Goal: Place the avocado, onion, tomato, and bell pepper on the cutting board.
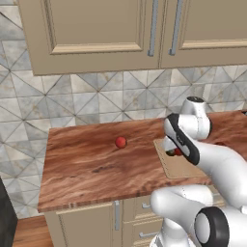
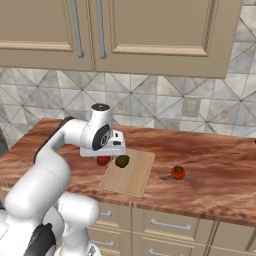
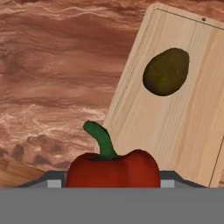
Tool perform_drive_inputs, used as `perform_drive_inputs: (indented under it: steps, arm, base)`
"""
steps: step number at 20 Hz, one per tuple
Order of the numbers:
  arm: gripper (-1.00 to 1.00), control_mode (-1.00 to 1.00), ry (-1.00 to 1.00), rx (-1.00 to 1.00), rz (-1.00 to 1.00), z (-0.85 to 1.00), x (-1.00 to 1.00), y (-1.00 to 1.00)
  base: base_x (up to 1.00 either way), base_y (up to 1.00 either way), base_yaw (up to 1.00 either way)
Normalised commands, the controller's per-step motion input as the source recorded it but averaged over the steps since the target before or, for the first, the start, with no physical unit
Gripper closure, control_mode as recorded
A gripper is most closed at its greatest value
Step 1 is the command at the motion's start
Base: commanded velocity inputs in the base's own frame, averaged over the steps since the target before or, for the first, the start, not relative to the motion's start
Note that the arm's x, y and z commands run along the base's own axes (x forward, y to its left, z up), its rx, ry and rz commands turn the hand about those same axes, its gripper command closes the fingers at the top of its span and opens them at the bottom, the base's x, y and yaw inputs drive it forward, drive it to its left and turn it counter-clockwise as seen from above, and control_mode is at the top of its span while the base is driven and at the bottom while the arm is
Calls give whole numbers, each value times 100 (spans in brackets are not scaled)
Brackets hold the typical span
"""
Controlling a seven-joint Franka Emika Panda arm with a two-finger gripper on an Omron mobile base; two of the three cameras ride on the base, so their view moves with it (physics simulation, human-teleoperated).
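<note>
My gripper (image 2: 104, 155) is shut on the red bell pepper (image 3: 113, 169), whose green stem points up in the hand view. It hangs just above the counter at the left edge of the pale cutting board (image 2: 131, 176). The dark olive avocado (image 3: 166, 71) lies on the board, close to the right of the pepper (image 2: 103, 160). A red tomato (image 2: 177, 172) rests on the counter right of the board. Another red ball (image 1: 120, 142), perhaps the onion, sits on the counter left of the board (image 1: 179, 167). From the left base view, my forearm covers most of the gripper (image 1: 174, 151).
The reddish-brown counter (image 1: 87, 169) ends at a front edge above drawers. A tiled wall and upper cabinets (image 2: 150, 30) stand behind it. A wall outlet (image 2: 190, 106) is set in the tiles.
</note>
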Motion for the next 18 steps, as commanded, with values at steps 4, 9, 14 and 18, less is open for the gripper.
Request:
perform_drive_inputs:
  steps: [4,9,14,18]
  arm:
    - [100,-100,7,0,0,-16,2,-31]
    - [100,-100,8,0,0,-22,14,-27]
    - [100,-100,5,0,0,-29,8,-10]
    - [100,-100,5,0,0,-36,9,0]
  base:
    - [0,0,0]
    - [0,0,0]
    - [0,0,0]
    - [0,0,0]
